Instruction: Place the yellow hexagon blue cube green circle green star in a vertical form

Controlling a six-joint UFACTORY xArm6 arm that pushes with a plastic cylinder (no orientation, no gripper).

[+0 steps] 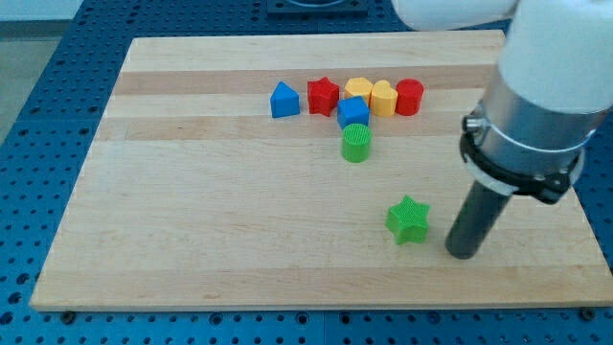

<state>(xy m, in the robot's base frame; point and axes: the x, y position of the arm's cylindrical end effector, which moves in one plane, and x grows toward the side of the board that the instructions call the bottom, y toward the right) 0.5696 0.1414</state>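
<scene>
The yellow hexagon (359,91) sits in a row of blocks near the view's top. The blue cube (352,112) lies just below it, touching. The green circle (355,143) stands right below the cube. The green star (408,219) lies apart, lower and to the right. My tip (464,253) rests on the board just right of the green star and slightly below it, with a small gap between them.
In the top row are a blue triangle-like block (283,100), a red star (323,95), a yellow block (383,98) and a red cylinder (409,97). The wooden board (192,211) lies on a blue perforated table. The arm's white body (541,86) covers the board's right side.
</scene>
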